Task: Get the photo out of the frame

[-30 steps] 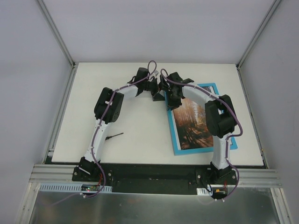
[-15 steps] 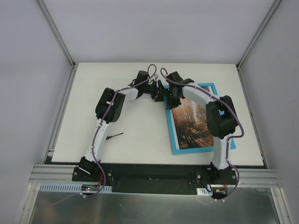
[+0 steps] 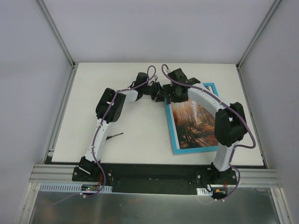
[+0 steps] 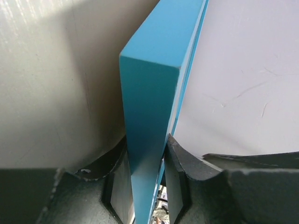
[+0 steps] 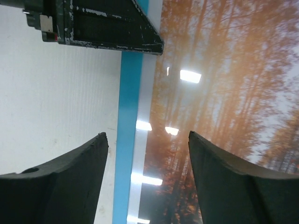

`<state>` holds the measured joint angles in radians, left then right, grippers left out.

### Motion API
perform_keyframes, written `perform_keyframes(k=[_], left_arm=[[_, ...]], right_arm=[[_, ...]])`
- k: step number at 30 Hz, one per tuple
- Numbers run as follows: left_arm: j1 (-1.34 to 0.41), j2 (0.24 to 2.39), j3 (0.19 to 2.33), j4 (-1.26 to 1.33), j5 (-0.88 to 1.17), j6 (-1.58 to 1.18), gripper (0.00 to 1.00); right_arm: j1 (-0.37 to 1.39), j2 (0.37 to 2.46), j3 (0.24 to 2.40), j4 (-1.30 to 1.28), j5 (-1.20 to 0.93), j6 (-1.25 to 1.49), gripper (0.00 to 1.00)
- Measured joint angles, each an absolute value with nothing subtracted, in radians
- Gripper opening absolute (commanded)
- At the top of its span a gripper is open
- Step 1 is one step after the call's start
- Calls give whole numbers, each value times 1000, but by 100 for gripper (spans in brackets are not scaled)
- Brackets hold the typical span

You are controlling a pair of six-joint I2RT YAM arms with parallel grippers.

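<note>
Both my arms are reaching out from the near edge and bending inward, so the two wrists nearly meet around the middle. The left arm (image 3: 110, 105) runs up to a dark elbow joint, then angles off to the right. The right arm (image 3: 229, 123) does the mirror thing, curving up and over to the left.

My left claw (image 4: 146, 140) is pinched onto a corner of the frame (image 4: 149, 93), with its fingers (image 4: 117, 177) flat against both faces. From above it's (image 3: 158, 91), just beside the other one.

My right claw (image 5: 147, 140) points down with its fingers (image 5: 70, 177) spread wide and nothing pinched between them. In the top view it sits at (image 3: 172, 97).
</note>
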<state>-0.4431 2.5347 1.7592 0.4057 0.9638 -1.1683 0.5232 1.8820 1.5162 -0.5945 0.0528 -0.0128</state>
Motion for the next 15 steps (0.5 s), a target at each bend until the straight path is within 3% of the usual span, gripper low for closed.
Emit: perform_keyframes(k=[15], left_arm=[[-390, 2450, 1686, 446, 977, -1248, 16]], right_arm=[[743, 1740, 1400, -543, 385, -271, 82]])
